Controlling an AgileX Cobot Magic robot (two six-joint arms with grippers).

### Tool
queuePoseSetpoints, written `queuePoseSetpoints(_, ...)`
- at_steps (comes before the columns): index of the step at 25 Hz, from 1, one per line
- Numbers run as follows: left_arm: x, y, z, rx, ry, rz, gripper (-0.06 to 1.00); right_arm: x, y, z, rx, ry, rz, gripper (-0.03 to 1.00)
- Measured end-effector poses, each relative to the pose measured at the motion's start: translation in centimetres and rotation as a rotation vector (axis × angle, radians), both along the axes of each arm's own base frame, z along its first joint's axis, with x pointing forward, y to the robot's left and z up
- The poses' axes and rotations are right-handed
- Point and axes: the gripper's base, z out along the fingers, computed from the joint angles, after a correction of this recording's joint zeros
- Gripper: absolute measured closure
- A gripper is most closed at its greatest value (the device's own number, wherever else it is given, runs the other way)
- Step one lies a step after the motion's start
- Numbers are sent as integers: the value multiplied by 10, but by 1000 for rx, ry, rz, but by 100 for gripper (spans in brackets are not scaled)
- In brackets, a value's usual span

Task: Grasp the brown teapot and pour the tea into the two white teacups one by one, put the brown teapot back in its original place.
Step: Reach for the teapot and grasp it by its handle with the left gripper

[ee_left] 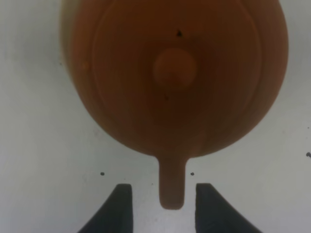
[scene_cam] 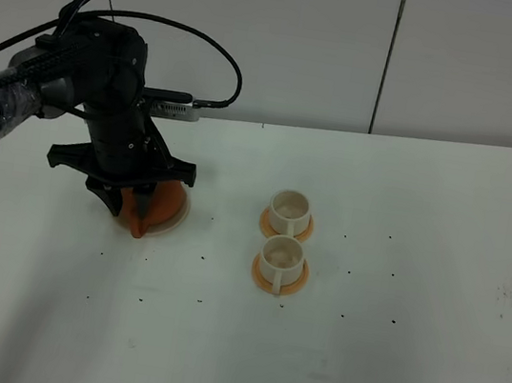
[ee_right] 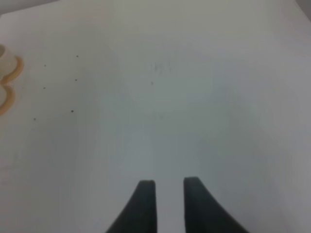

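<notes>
The brown teapot (ee_left: 175, 73) sits lid-on upon its cream disc (scene_cam: 181, 215) at the left of the worktop (scene_cam: 424, 226), well apart from the two white teacups (scene_cam: 289, 211); the left tool (ee_left: 163, 195) hangs over it, released, with a finger on either side of the pot's protruding stem (ee_left: 172, 189) and touching neither side. The right tool (ee_right: 168, 187) is slightly parted, gripping nothing, above the worktop.

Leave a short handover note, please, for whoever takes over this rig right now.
Left pincer: open, straddling the handle of the brown teapot, not yet closed on it.
Right pincer: open, empty, over bare table.
Teapot sits on its cream disc; far white teacup and near white teacup stand on orange coasters, no tea visible inside.
Done: approach only. Left: grasp, pour into each cup, return teapot to disc.
</notes>
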Motion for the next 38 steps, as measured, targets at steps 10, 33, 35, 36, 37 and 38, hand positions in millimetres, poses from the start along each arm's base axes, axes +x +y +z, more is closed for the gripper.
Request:
queuePoseSetpoints(10,1,-5,-14,-4,30,0,57,0,0,0,0,0,0,82)
queuePoseSetpoints(33,1,-4,0,5,-7,-5,57,0,0,0,0,0,0,80)
queuePoseSetpoints(35,1,-4,-1,4,-5,-5,56,0,0,0,0,0,0,80)
queuePoseSetpoints(36,1,-4,-1,4,-4,-4,56,0,0,0,0,0,0,80)
queuePoseSetpoints(37,1,-4,-1,4,-4,-4,56,0,0,0,0,0,0,80)
queuePoseSetpoints(38,1,-4,-2,4,-3,-4,56,0,0,0,0,0,0,80)
